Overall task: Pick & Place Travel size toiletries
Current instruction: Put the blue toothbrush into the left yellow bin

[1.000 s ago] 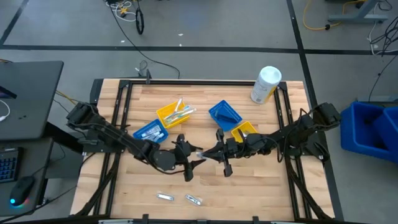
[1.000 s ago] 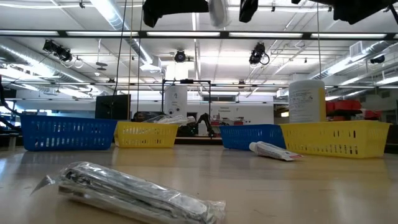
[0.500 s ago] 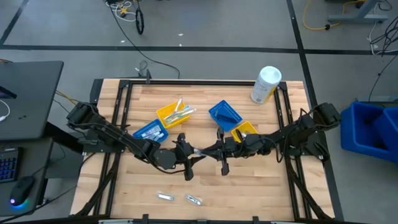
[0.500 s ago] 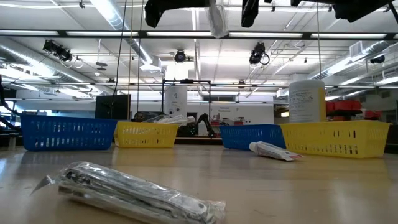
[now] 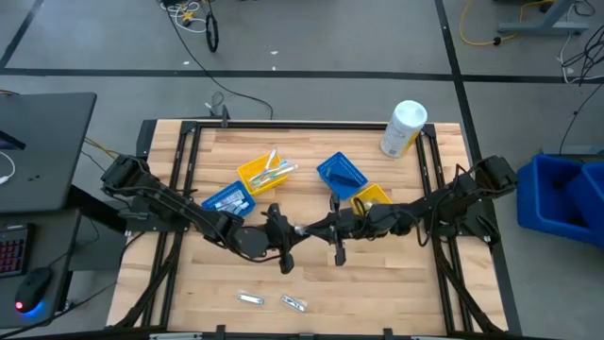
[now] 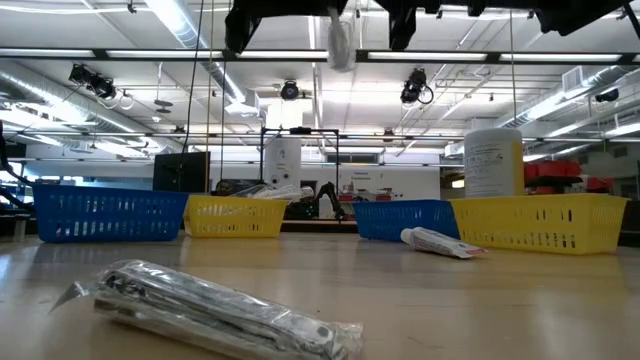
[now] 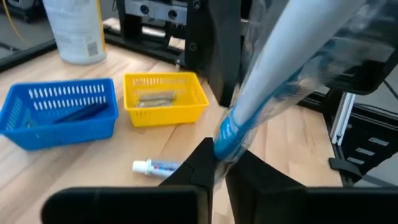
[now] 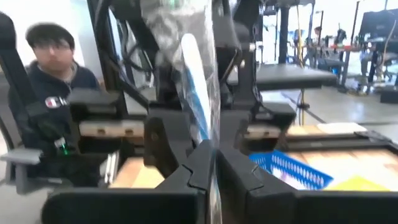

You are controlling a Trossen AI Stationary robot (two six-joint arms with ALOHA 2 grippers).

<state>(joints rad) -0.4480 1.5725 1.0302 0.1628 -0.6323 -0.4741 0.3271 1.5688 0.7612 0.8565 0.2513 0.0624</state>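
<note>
Wooden slat table (image 5: 377, 283) mid-span: left gripper (image 7: 217, 163) and right gripper (image 8: 211, 155) both clamped shut on clear-wrapped white-and-blue toothbrush (image 7: 273, 74). Judged light, wrapper slippery; best gripped at handle ends.

A grey concrete floor (image 5: 311, 42) is spreading all around the wooden desk (image 5: 311, 274), with dark lines crossing it and loose cables (image 5: 193, 19) lying at about eleven o'clock. A dark side table (image 5: 42, 142) is standing at nine o'clock, carrying a glowing keyboard (image 5: 11, 247) and a mouse (image 5: 33, 283). A big blue bin (image 5: 571, 194) is sitting on the floor at three o'clock. Overhead, long strip lights (image 6: 180, 20) are shining among white ducts and pipes (image 6: 120, 75). Beyond the desk a person in a dark hoodie (image 8: 53, 78) is sitting, and more work tables (image 8: 298, 74) are standing farther back.
</note>
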